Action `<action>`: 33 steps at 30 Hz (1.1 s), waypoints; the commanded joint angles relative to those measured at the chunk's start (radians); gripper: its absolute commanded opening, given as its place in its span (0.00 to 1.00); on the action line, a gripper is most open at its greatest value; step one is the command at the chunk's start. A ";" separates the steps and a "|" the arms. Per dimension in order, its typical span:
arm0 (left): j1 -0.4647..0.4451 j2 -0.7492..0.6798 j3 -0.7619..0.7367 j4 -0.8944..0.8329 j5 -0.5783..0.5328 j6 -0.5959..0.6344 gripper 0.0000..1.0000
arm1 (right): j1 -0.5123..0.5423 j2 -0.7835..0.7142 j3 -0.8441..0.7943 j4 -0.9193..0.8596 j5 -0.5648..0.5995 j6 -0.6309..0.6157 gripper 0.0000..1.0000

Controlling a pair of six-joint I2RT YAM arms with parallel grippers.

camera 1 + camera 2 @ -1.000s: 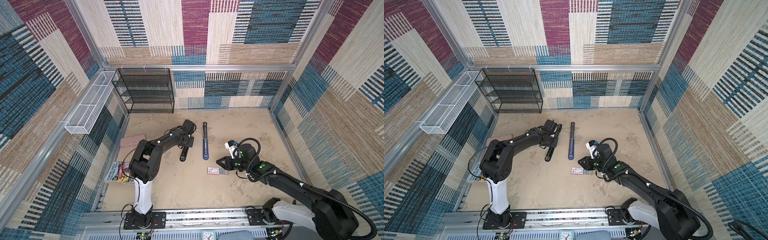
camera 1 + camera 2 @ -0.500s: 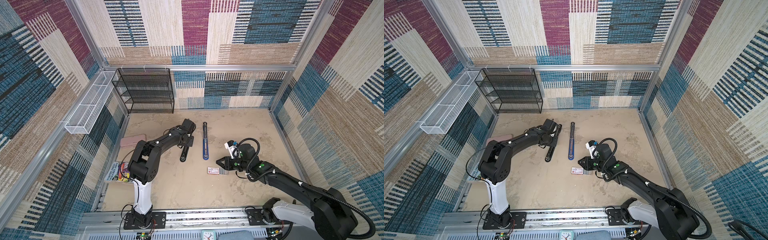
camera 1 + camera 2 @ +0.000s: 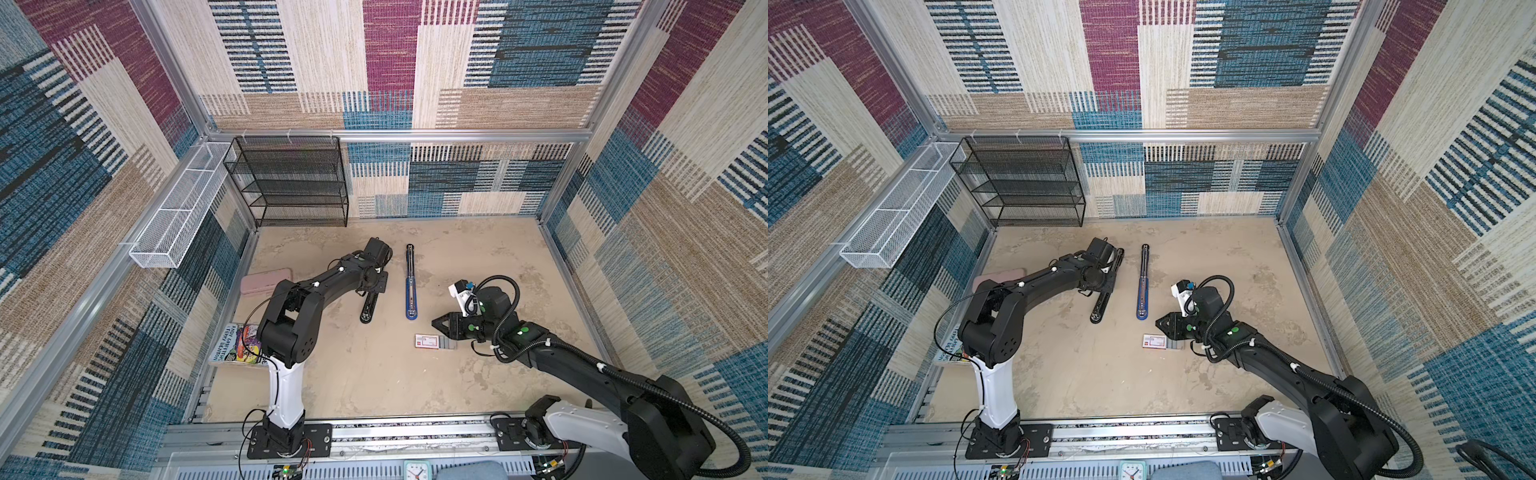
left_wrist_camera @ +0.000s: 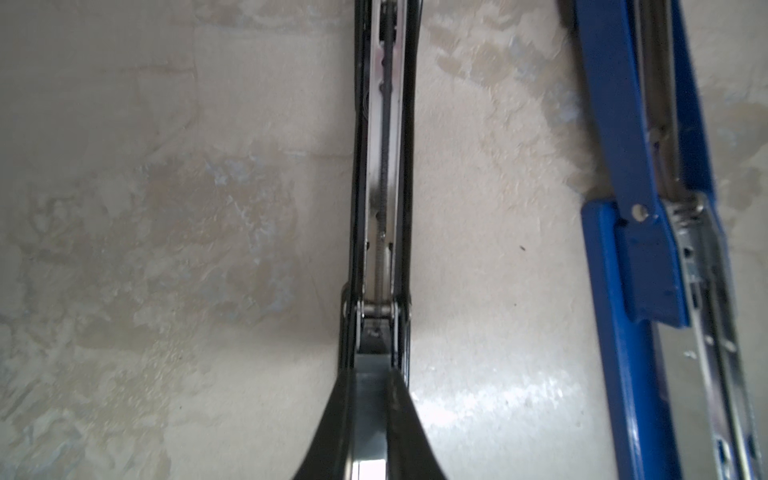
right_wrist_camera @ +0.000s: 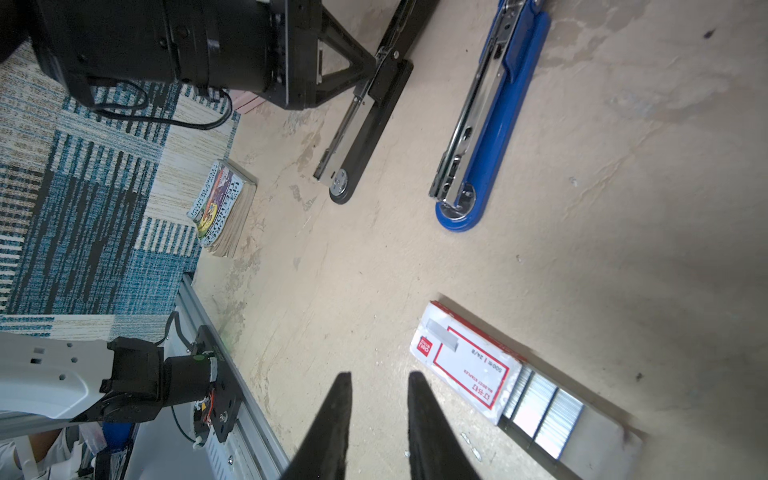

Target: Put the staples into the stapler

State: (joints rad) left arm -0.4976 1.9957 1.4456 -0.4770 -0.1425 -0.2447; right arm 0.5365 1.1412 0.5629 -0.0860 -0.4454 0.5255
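A black stapler lies opened flat on the tabletop, its metal channel facing up. My left gripper is shut on it near its hinge, and the same grip shows in the right wrist view. A blue stapler lies opened flat just to the right. The staples are grey strips in a grey tray, half pulled out of a white box with a red label. My right gripper hovers just above and to the right of the box, open a little, with nothing between its fingers.
A pink oblong case and a colourful book lie along the left edge. A black mesh shelf stands at the back left. A white wire basket hangs on the left wall.
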 commanded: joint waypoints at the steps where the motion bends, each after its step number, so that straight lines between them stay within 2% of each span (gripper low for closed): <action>1: 0.001 0.008 0.007 -0.030 0.002 -0.016 0.10 | 0.000 0.001 0.011 0.025 -0.009 -0.006 0.28; 22: 0.001 -0.049 0.020 -0.039 0.024 -0.021 0.09 | 0.000 -0.006 -0.005 0.040 -0.008 -0.001 0.28; 33: 0.008 -0.046 -0.044 0.102 0.074 -0.016 0.08 | 0.000 -0.016 -0.009 0.026 0.002 -0.003 0.28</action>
State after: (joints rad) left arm -0.4931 1.9503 1.4143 -0.4404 -0.0975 -0.2520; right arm 0.5365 1.1309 0.5560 -0.0723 -0.4442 0.5255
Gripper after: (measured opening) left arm 0.154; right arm 0.276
